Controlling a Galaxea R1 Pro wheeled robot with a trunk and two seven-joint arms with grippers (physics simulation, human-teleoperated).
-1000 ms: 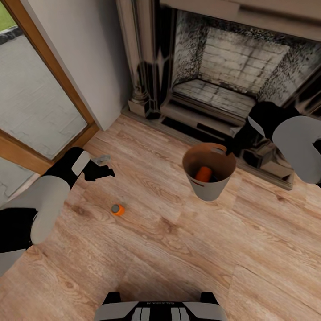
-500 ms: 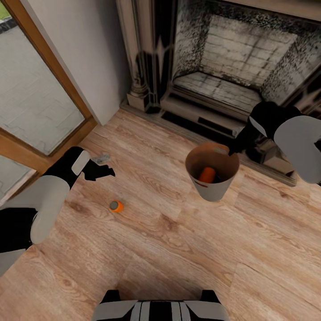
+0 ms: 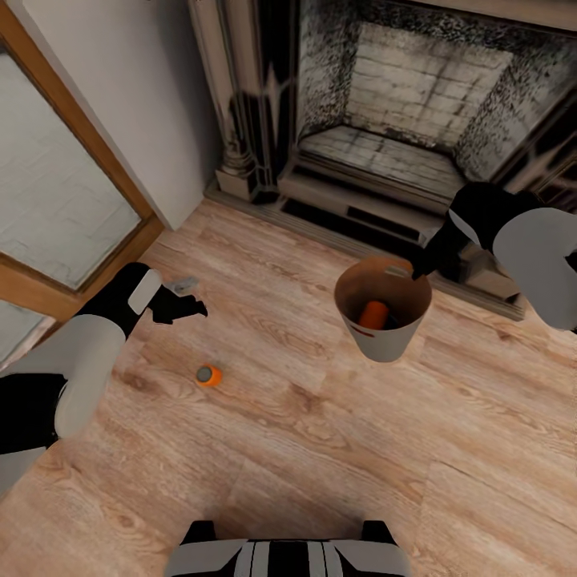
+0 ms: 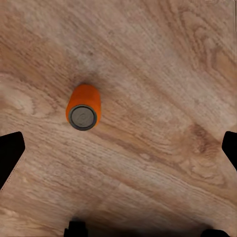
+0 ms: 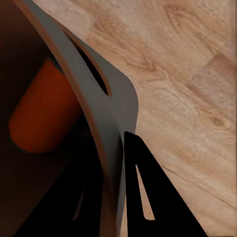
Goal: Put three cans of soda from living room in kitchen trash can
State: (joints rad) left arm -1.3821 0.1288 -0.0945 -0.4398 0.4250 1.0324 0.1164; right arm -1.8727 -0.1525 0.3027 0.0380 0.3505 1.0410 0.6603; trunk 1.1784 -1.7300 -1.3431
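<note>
In the head view, a small orange soda can with a grey top (image 3: pixel 210 375) lies on the light wood plank floor (image 3: pixel 304 449), just below and apart from the left end effector (image 3: pixel 186 304), whose black fingers are spread wide. The right end effector (image 3: pixel 418 271) clamps the rim of the pale grey tapered bin with a brown inside (image 3: pixel 383 306), held above the floor in front of the brick fireplace (image 3: pixel 401 120); a second orange can (image 3: pixel 373 314) lies inside.

The left wrist view shows the floor can (image 4: pixel 83 106) between the open fingertips (image 4: pixel 10 154), well clear of both.

The right wrist view shows the black fingers (image 5: pixel 143 192) closed on the bin's wall (image 5: pixel 106 106) beside its slot handle, the orange can (image 5: pixel 44 113) within.
</note>
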